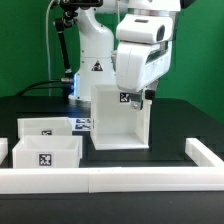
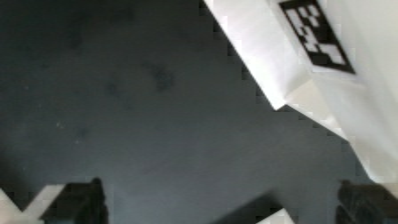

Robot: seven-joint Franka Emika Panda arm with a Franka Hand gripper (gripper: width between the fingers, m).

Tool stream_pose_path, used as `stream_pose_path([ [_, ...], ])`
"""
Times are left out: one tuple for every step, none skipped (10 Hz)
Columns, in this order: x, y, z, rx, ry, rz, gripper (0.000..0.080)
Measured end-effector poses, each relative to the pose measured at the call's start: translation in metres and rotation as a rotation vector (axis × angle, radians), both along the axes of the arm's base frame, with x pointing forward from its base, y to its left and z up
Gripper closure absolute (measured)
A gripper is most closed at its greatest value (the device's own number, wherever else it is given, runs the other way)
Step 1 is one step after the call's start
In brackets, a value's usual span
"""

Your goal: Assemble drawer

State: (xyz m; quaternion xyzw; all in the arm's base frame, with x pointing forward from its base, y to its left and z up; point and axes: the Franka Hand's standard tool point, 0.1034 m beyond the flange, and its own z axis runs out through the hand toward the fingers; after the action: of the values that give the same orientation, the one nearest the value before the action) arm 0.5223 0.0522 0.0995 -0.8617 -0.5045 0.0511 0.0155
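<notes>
Drawer case (image 1: 118, 122) is standing upright at mid-table (image 1: 175, 125), rear tray (image 1: 47, 127) and front tray (image 1: 44, 154) sitting near it toward the exterior view's left. Jaws are hanging by the case's top edge, spread wide, clasping nothing

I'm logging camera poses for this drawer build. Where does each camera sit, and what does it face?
Exterior view: off the arm, facing the case, near tray, far tray, arm and gripper.
Wrist view: on the wrist, looking down at the table; fingertips show.
Both see the case's tag.
</notes>
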Motion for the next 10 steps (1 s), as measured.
stream_pose_path([
  [-0.0001, 0.0001, 0.0000, 0.000, 0.000, 0.001, 0.0150],
  [-0.0001, 0.0001, 0.0000, 0.000, 0.000, 0.001, 0.0150],
  [-0.0001, 0.0001, -0.0001, 0.000, 0.000, 0.000, 0.0150],
  [-0.0001, 0.0000, -0.0005, 0.000, 0.001, 0.000, 0.0150],
  [-0.0002, 0.0000, -0.0007, 0.000, 0.001, 0.000, 0.0150],
  [-0.0003, 0.0000, -0.0009, 0.000, 0.001, -0.014, 0.0150],
  [-0.0008, 0.0012, -0.0006, -0.006, 0.000, -0.077, 0.0150],
  [-0.0021, 0.0038, 0.0000, -0.013, -0.001, -0.157, 0.0150],
  [-0.0017, 0.0063, 0.0006, -0.018, -0.003, -0.274, 0.0150],
  [-0.0012, 0.0072, 0.0008, -0.015, -0.002, -0.343, 0.0150],
])
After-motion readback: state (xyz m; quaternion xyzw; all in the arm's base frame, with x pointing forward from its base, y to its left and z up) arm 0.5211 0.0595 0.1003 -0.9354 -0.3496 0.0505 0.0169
